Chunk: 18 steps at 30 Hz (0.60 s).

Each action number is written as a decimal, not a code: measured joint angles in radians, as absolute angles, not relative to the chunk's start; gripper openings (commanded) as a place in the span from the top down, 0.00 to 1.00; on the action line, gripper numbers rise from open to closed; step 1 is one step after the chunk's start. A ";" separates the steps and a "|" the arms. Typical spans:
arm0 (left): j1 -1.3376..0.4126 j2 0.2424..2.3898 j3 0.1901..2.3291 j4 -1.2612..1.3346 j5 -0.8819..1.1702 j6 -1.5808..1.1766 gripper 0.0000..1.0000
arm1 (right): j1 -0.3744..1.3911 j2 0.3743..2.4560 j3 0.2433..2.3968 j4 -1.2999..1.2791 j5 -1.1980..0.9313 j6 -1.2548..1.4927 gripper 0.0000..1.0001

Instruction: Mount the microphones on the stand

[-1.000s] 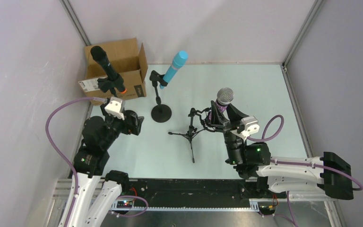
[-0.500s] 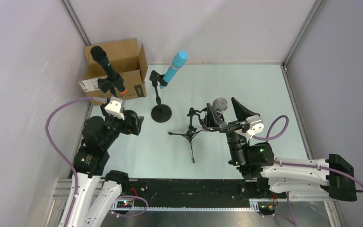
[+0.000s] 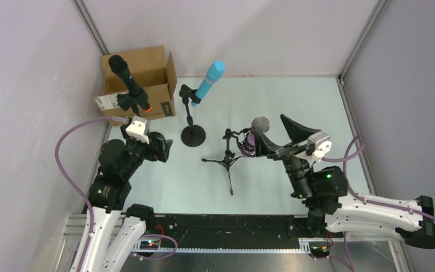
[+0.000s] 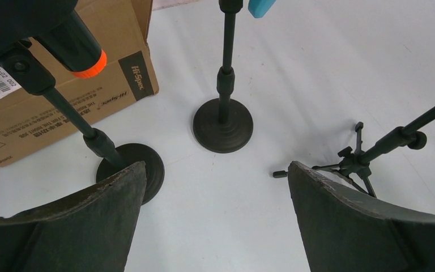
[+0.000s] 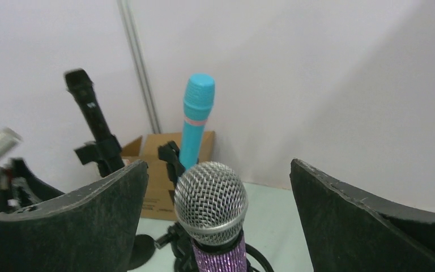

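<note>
The glittery purple microphone (image 3: 259, 126) with a silver mesh head sits in the clip of the tripod stand (image 3: 229, 161). My right gripper (image 3: 269, 133) is open, a finger on each side of the mesh head (image 5: 210, 204) without touching it. The turquoise microphone (image 3: 210, 79) stands clipped on a round-base stand (image 3: 193, 136). The black microphone (image 3: 126, 76) with an orange-red end (image 4: 88, 56) is clipped on another round-base stand (image 4: 130, 170). My left gripper (image 3: 163, 148) is open and empty, well above the table near that stand.
An open cardboard box (image 3: 141, 73) sits at the back left, right behind the black microphone's stand. Grey walls close in the left, back and right sides. The tripod's legs (image 4: 362, 158) spread across the middle of the table.
My right gripper opened off the purple microphone. The microphone stayed in the tripod's clip, its head now a little further left. The left arm has not moved.
</note>
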<state>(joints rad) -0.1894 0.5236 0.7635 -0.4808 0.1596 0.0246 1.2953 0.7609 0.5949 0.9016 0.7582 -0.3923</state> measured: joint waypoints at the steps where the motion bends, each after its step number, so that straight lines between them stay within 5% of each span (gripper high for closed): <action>1: -0.189 0.523 0.760 -0.479 0.160 0.024 0.02 | 1.296 0.733 0.617 0.847 0.738 -0.379 0.01; 11: -0.189 0.548 0.703 -0.459 0.157 -0.003 0.02 | 1.268 0.598 0.775 0.545 0.893 -0.291 0.00; 18: -0.156 0.573 0.616 -0.426 0.141 0.009 0.02 | 0.919 0.517 0.784 0.085 0.952 0.037 0.01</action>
<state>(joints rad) -0.1558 0.5732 0.6155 -0.4259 0.1410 0.0090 0.9192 0.5171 0.7841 0.0853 0.9524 0.0372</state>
